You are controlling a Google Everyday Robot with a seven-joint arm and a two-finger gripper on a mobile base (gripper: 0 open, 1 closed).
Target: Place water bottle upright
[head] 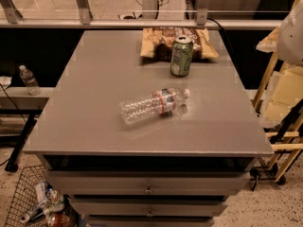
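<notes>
The bottle [154, 105] lies on its side on the grey table [94, 79], a little right of the middle and nearer the front edge than the back. Its white cap points right and slightly toward the back, and its base points left and toward the front, so it lies at a slant across the top. The label band wraps it close to the cap end, and the ribbed clear body runs leftward from there. Nothing touches it. I cannot tell from this view whether my gripper is open, closed or holding anything, nor just how the bottle, which it does not touch, lies in relation to it. A white rounded shape [291, 32] juts in at the upper right edge, well apart from the bottle; what it is cannot be told. Behind the bottle and slightly to the right, a green can [182, 56] stands upright, apart from it. Just behind the can a crumpled snack bag [158, 39] lies flat near the table's back edge, and the can overlaps its front as seen from here. Under the tabletop are drawers [147, 183] with small knobs. To the left, off the table, a small bottle [29, 79] stands upright on a low ledge. A wire basket [23, 193] with litter in it sits on the floor at the lower left. A yellow frame [265, 79] stands beside the table on the right.
</notes>
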